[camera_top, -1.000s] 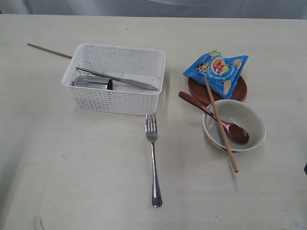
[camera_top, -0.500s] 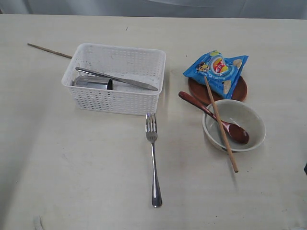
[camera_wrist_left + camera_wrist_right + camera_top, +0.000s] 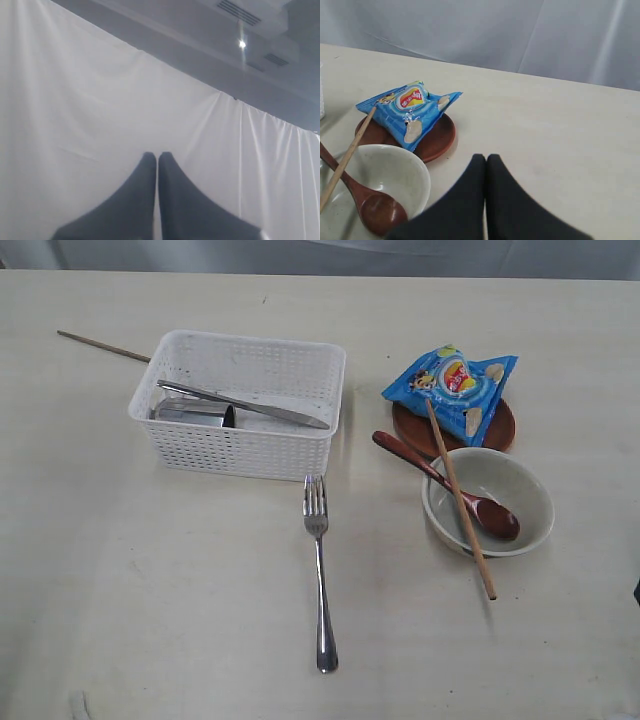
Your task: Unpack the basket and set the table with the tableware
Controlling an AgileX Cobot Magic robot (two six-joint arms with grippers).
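Observation:
The white lattice basket (image 3: pixel 240 405) stands on the cream table (image 3: pixel 150 590) with a steel knife (image 3: pixel 245 406) and a steel cup (image 3: pixel 195 413) lying in it. A steel fork (image 3: pixel 319 570) lies in front of it. To the right, a white bowl (image 3: pixel 515 495) holds a red-brown spoon (image 3: pixel 450 485), and one chopstick (image 3: pixel 460 498) rests across it. Another chopstick (image 3: pixel 100 346) lies to the left of the basket. The brown plate (image 3: pixel 500 430) sits under a blue snack bag (image 3: pixel 455 385). My left gripper (image 3: pixel 158 155) is shut, empty, facing a white curtain. My right gripper (image 3: pixel 486 157) is shut, empty, raised, to the right of the bowl (image 3: pixel 385 170) and plate (image 3: pixel 440 135).
The blue snack bag (image 3: pixel 410 112) covers most of the plate. A grey-white curtain (image 3: pixel 520 30) hangs behind the table's far edge. Neither arm shows in the exterior view.

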